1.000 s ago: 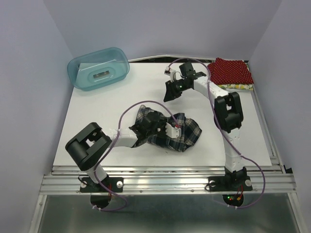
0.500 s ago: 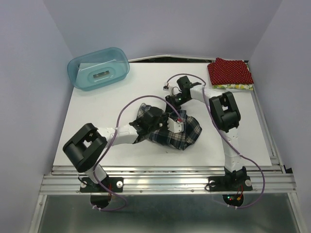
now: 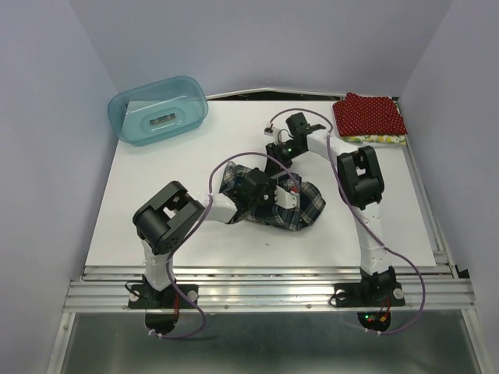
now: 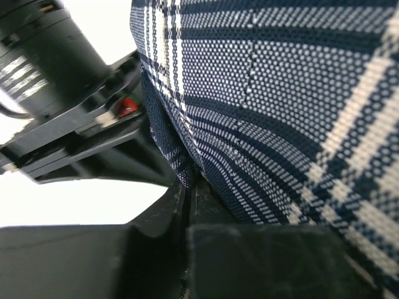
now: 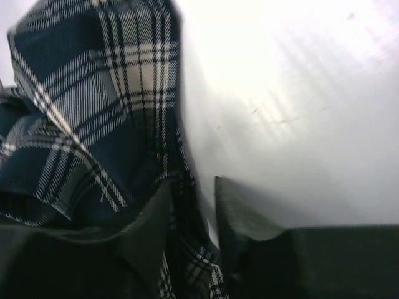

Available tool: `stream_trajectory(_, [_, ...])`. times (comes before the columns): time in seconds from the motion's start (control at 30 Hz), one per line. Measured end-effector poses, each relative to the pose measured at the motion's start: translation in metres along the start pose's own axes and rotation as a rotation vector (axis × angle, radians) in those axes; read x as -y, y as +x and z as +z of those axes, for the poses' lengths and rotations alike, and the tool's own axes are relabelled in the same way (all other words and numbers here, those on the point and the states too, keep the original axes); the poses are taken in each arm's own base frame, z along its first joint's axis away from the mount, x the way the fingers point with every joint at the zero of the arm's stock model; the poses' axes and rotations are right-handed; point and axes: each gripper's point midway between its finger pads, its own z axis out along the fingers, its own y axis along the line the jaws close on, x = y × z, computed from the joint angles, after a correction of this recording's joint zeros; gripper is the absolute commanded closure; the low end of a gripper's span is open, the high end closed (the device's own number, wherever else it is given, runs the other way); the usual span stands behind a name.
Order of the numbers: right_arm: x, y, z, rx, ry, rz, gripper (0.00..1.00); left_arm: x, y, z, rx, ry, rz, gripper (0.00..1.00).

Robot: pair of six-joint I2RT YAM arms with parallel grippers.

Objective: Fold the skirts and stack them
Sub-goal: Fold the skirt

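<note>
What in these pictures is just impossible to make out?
Yellow skirt: top view, mostly hidden under the red skirt.
Plaid skirt: top view, middle covered by the left arm; shape unclear.
Right gripper: right wrist view, blurred; whether it pinches the plaid cloth is unclear.
Tub: top view, item inside too small.

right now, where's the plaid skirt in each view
top external: plaid skirt bunched at mid-table, between the two arms.
left wrist: fills the upper right.
right wrist: left half, down to the bottom edge.
shared landmark: the white table, bright behind the cloth.
</note>
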Motion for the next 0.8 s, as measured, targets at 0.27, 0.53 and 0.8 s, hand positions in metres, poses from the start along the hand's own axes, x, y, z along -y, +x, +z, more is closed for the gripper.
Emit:
stream_trajectory(0.27, [0.062,-0.112,-0.068,0.263,0.236,-0.035,0.24,-0.006,0.002,0.003,-0.042,0.022,-0.002,0.19])
stream_trajectory(0.53, [0.084,-0.118,-0.223,0.522,0.408,0.050,0.20,-0.078,-0.009,0.001,-0.122,-0.032,-0.301,0.01])
stream_trajectory(0.8, [-0.067,-0.107,-0.264,0.670,0.260,-0.053,0.19,-0.194,-0.014,-0.064,-0.055,-0.143,-0.676,0.03])
